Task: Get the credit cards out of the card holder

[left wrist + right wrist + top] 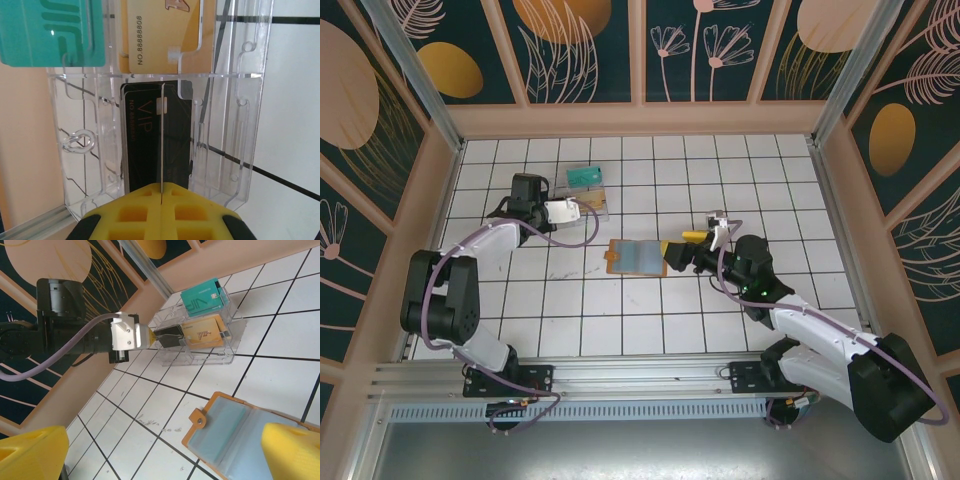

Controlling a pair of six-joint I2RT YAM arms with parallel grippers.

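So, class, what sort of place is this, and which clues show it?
Probably a robot test cell rather than a home: a left arm and right arm bolted to a rail at the edge of a tiled table, patterned panels walling it in, and a card holder and clear tray laid out.

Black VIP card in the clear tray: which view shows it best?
Left wrist view: the black VIP card lies close, its lettering readable. Right wrist view shows it small; the top view, too small to tell.
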